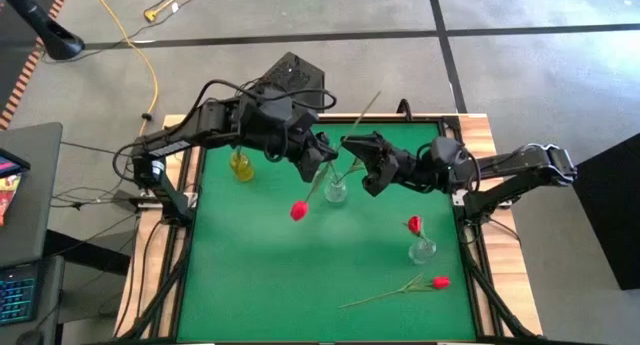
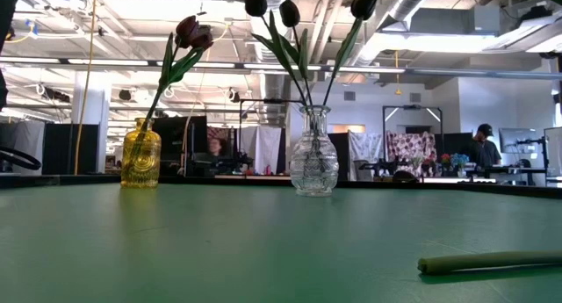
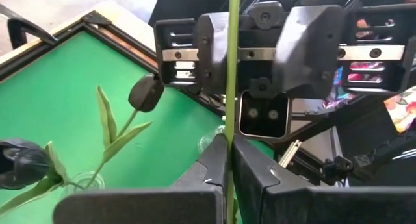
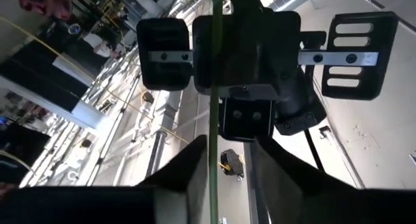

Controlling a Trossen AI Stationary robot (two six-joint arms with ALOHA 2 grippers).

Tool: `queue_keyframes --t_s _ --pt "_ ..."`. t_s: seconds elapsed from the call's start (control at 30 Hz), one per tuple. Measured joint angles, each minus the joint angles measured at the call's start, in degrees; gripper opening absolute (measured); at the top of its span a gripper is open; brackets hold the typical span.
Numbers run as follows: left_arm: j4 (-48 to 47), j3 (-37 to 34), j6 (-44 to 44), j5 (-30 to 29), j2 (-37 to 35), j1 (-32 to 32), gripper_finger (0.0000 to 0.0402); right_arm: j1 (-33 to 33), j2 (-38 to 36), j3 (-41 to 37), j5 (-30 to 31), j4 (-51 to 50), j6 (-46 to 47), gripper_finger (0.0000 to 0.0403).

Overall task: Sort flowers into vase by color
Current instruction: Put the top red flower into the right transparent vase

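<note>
My left gripper [image 1: 322, 157] is shut on the green stem of a red tulip [image 1: 298, 211], above the clear vase [image 1: 335, 190]. That vase [image 2: 313, 154] holds three dark tulips. My right gripper [image 1: 357, 165] faces the left one, open. In the right wrist view the stem [image 4: 214, 87] runs between its spread fingers, close to one of them. A yellow vase [image 1: 241, 166] holds maroon tulips [image 2: 189, 31]. A small clear vase [image 1: 422, 250] holds a red tulip [image 1: 414, 225]. Another red tulip [image 1: 440, 282] lies flat on the green mat. My left gripper pinches the red tulip's stem [image 3: 230, 130] between its two fingers, about midway along, with the fingers lying across it. The flower is lifted clear of the table and slanted. Its red head points toward the near left and its bare stem end [image 1: 377, 96] toward the far right.
The green mat [image 1: 260, 275] has a raised dark frame around it. Open mat lies at the near left. The lying tulip's stem [image 2: 487, 263] stretches across the near right. Beyond the table are cables on the floor and a person [image 2: 483, 145] in the room.
</note>
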Motion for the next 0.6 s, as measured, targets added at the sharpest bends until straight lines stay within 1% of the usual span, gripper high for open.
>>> queue_keyframes --t_s 0.23,0.33,0.37,0.47,0.6 --pt "0.02 0.0 1.18 0.85 0.0 0.02 0.0 -0.32 0.0 0.0 -0.04 -2.15 2.62 0.006" --pt "-0.04 0.0 3.51 -0.26 0.0 0.02 0.0 -0.37 -0.02 0.0 0.09 -2.64 8.3 0.0024" --pt "0.17 0.0 4.26 -1.23 0.0 0.0 0.0002 -0.4 -0.02 0.0 0.35 -2.83 10.63 0.0017" --pt "1.61 0.0 6.47 -2.44 0.0 0.04 0.0017 -0.42 -0.05 0.03 0.76 -3.0 16.93 0.0016" --pt "5.08 0.0 9.86 -2.86 0.0 0.09 0.0063 -0.37 -0.62 0.11 0.71 -3.8 23.47 0.0016"
